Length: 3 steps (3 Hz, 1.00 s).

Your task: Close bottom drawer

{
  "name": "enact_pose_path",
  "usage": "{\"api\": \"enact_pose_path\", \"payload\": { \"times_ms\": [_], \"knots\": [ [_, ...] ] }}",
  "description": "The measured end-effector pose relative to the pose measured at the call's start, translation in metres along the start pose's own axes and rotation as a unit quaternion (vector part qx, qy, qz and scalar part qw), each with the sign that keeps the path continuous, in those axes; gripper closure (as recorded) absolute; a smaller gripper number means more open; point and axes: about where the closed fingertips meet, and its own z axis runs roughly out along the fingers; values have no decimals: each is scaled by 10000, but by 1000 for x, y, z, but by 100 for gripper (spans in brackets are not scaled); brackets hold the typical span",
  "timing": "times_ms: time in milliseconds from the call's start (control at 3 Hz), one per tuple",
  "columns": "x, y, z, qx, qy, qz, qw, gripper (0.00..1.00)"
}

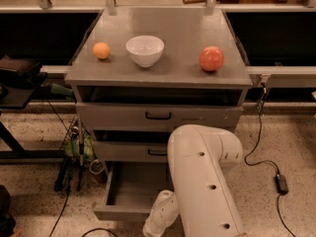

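Note:
The bottom drawer (129,187) of the grey cabinet (158,77) is pulled out toward me. It is a shallow grey box, and nothing shows inside it. Its flat front panel (121,213) is low in the view. My white arm (205,181) bends down in front of the cabinet. Its wrist link (160,215) sits at the middle of the drawer's front panel. The gripper is below the bottom edge of the view and does not show.
The top drawer (158,115) and the middle drawer (131,151) each stand slightly open and have black handles. On the cabinet top are an orange (101,50), a white bowl (144,50) and a red apple (211,59). Cables and a power brick (281,182) lie on the floor at the right, with more cables at the left.

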Motion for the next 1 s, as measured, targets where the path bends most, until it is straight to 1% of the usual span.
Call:
{"api": "enact_pose_path", "payload": {
  "times_ms": [333,667,1000],
  "knots": [
    [-54,-14,-12,264,-112,-306,9991,0],
    [-103,-27,-24,538,-256,-519,9969,0],
    [-145,-29,-35,758,-421,-767,9933,0]
  ]
}}
